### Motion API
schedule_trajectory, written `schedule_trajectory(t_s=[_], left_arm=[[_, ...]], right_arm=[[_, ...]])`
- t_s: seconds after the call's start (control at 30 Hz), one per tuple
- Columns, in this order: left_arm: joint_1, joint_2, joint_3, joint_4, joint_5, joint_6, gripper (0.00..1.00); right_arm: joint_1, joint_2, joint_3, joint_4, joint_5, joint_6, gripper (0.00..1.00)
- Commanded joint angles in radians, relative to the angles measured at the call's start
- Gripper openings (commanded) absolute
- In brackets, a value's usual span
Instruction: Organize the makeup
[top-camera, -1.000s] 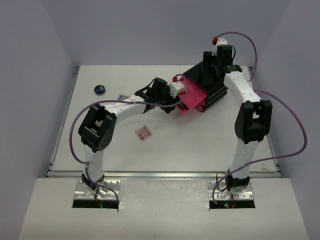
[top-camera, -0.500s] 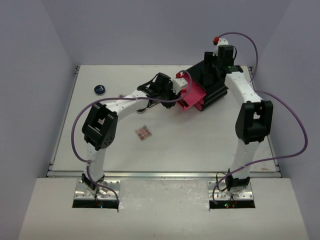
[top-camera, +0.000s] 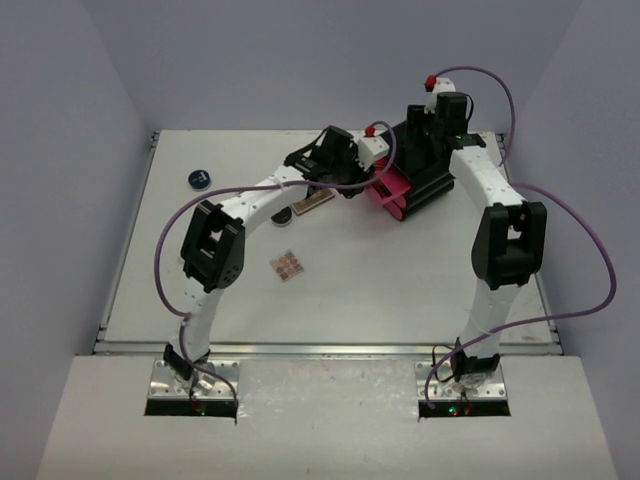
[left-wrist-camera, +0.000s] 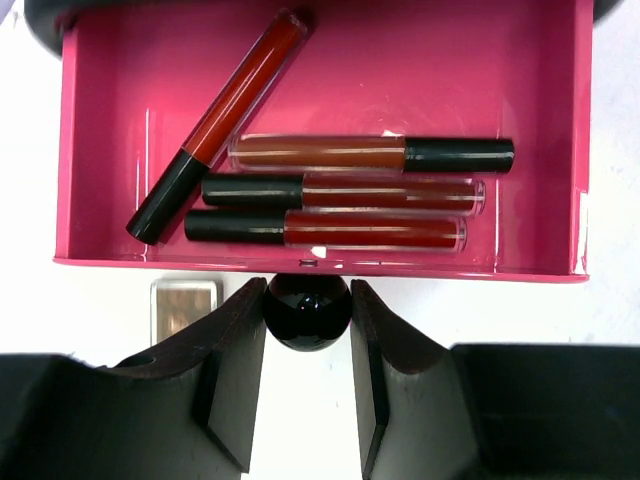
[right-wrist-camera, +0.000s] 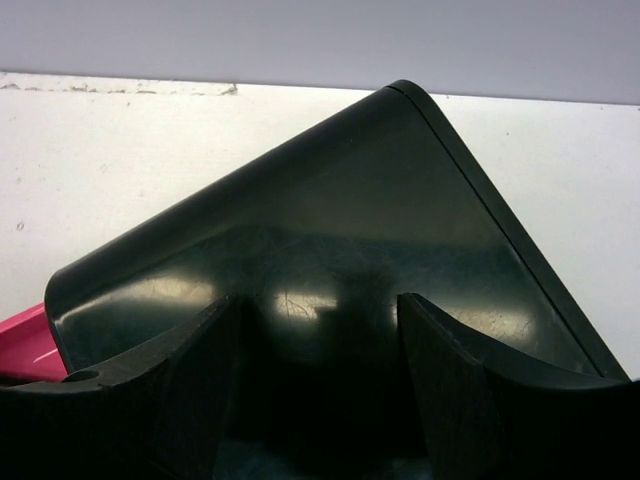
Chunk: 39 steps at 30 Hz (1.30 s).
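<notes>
You're pinching the knob of the pink drawer in left gripper jaws, right gripper jaws spread, bracing the box; next, push straight in.

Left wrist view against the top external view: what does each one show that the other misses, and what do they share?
Only the left wrist view shows inside the pink drawer: four lip gloss tubes, three side by side and one slanted, plus the round black knob between the fingers of the left gripper. Only the top external view shows the blue jar and a loose palette on the table, and the right arm reaching to the black box. Both show the drawer and the left gripper.
</notes>
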Motion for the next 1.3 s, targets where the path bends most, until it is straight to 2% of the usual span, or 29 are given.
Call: schedule_trajectory(t_s=[0.0,0.17,0.37,0.5,0.53,0.67,0.7,0.73,0.77,0.8,0.87,1.17,1.27], left_arm=[[-0.01,0.045,0.155,0.121,0.002,-0.005,0.0],[-0.039,0.124,0.251,0.12,0.006,-0.007,0.0],[-0.063,0.21,0.357,0.177,-0.053,0.01,0.0],[-0.068,0.243,0.37,0.22,-0.075,-0.022,0.08],[-0.068,0.253,0.371,0.234,-0.066,-0.042,0.14],[-0.08,0.279,0.385,0.241,-0.087,-0.055,0.29],[-0.08,0.278,0.385,0.237,-0.094,-0.061,0.34],[-0.08,0.278,0.385,0.235,-0.104,-0.066,0.46],[-0.08,0.276,0.383,0.232,-0.105,-0.069,0.47],[-0.078,0.275,0.382,0.231,-0.112,-0.073,0.57],[-0.08,0.259,0.37,0.218,-0.126,-0.086,0.69],[-0.079,0.11,0.242,0.143,-0.111,-0.111,0.81],[-0.079,0.052,0.182,0.127,-0.085,-0.106,1.0]], right_arm=[[0.002,0.024,-0.063,-0.138,-0.054,0.017,0.66],[0.003,0.022,-0.094,-0.119,-0.077,0.027,0.66],[0.003,0.02,-0.11,-0.109,-0.096,0.033,0.66],[0.003,0.014,-0.128,-0.097,-0.104,0.035,0.66],[0.003,0.013,-0.13,-0.094,-0.104,0.035,0.66],[0.003,0.013,-0.132,-0.094,-0.105,0.035,0.66],[0.003,0.013,-0.133,-0.094,-0.108,0.036,0.66],[0.003,0.011,-0.135,-0.092,-0.108,0.036,0.66],[0.003,0.011,-0.135,-0.092,-0.108,0.036,0.66],[0.003,0.011,-0.136,-0.091,-0.112,0.038,0.66],[0.003,0.012,-0.133,-0.089,-0.116,0.039,0.66],[0.0,0.003,-0.13,-0.091,-0.115,0.035,0.66],[-0.001,0.003,-0.126,-0.093,-0.119,0.037,0.66]])
